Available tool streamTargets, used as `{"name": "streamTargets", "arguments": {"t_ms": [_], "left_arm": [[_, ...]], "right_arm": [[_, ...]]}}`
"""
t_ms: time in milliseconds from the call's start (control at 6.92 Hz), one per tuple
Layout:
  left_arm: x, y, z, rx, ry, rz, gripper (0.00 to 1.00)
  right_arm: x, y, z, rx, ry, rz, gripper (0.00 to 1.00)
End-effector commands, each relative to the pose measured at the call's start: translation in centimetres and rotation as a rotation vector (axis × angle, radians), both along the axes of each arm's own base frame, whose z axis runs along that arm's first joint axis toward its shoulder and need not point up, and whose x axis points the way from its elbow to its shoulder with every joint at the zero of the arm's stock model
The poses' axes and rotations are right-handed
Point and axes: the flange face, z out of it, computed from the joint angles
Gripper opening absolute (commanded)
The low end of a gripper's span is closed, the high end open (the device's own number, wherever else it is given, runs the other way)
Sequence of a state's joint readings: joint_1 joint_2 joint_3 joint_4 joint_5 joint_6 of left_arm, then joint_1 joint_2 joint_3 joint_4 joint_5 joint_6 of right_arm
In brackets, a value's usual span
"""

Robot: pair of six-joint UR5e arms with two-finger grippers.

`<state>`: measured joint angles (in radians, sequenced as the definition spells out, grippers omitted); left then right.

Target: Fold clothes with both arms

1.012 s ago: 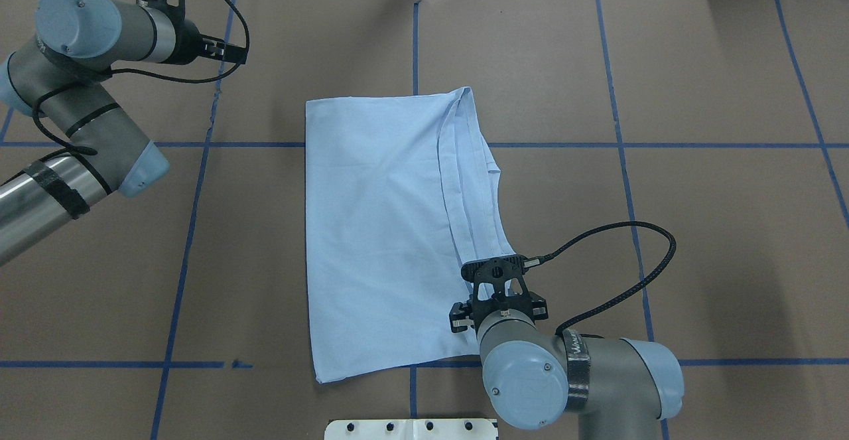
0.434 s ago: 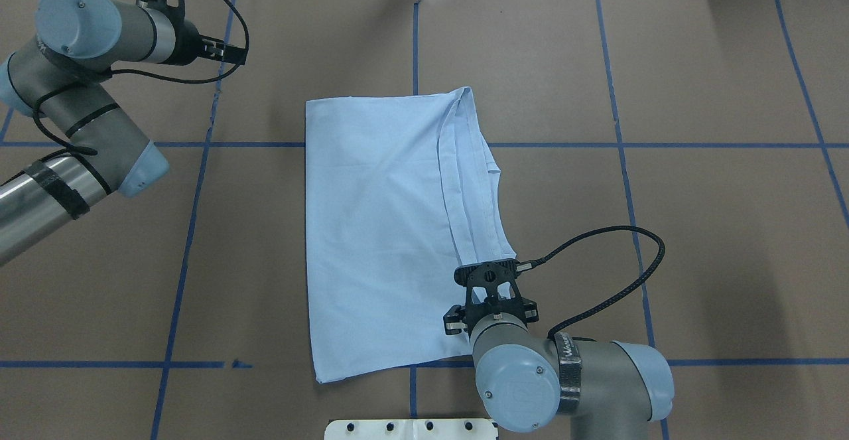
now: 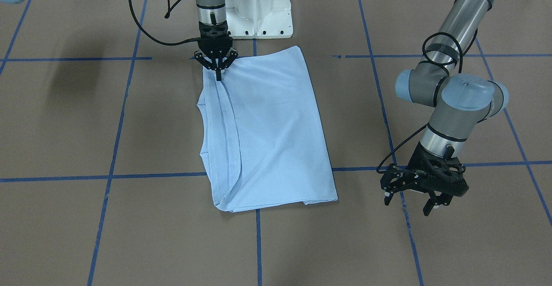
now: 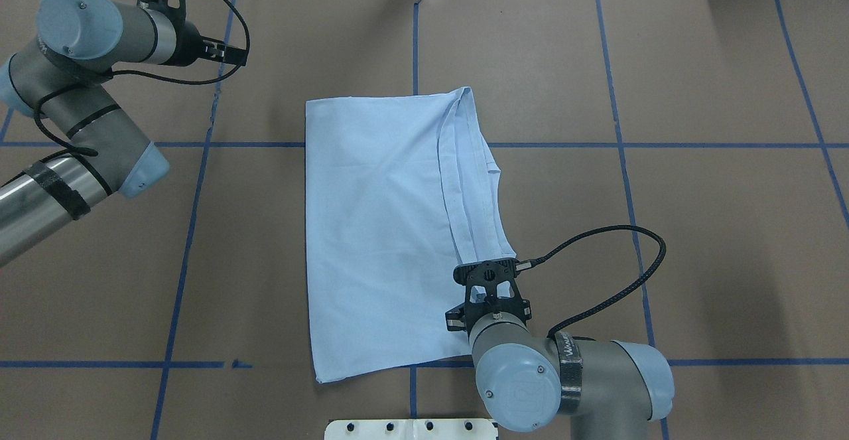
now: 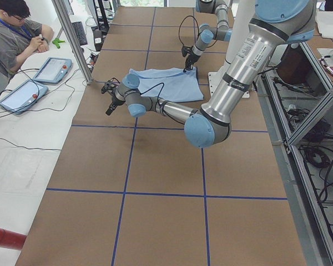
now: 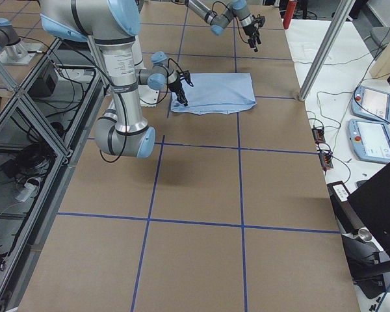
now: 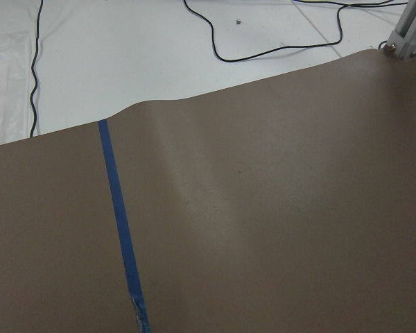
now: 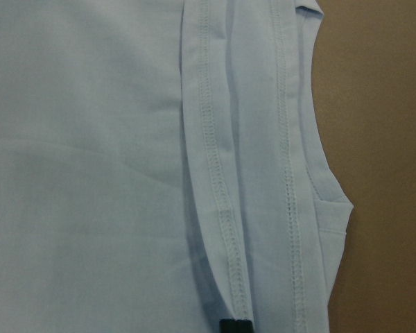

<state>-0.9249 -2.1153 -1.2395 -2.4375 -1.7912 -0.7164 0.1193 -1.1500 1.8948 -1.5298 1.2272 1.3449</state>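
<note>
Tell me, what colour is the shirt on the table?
Light blue. The T-shirt shows best in the overhead exterior view.

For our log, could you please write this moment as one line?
T-shirt: partly folded | right gripper: shut on T-shirt hem | left gripper: open, away from T-shirt

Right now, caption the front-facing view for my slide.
Right gripper pinches a hem corner of the folded light blue T-shirt; left gripper hovers open alongside.

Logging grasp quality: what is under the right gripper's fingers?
A stitched hem fold of the shirt lies under the right gripper, whose fingers meet on it. The layers beneath that fold, and the table under them, are covered by cloth.
</note>
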Motion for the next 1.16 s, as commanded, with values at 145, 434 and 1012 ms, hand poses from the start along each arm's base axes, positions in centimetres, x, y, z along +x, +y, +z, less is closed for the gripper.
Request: {"name": "streamTargets", "arguments": {"t_ms": [145, 434, 1012], "left_arm": [[0.3, 0.2, 0.0, 0.000, 0.000, 0.004, 1.00], [0.3, 0.1, 0.1, -0.001, -0.001, 0.004, 1.00], [0.5, 0.3, 0.0, 0.000, 0.001, 0.006, 1.00]], "right_arm": [[1.0, -0.8, -0.3, -0.001, -0.013, 0.018, 0.00], [2.7, -0.6, 1.9, -0.079, -0.031, 0.088, 0.00], [2.8, 2.2, 4.0, -0.167, -0.063, 0.158, 0.99]]}}
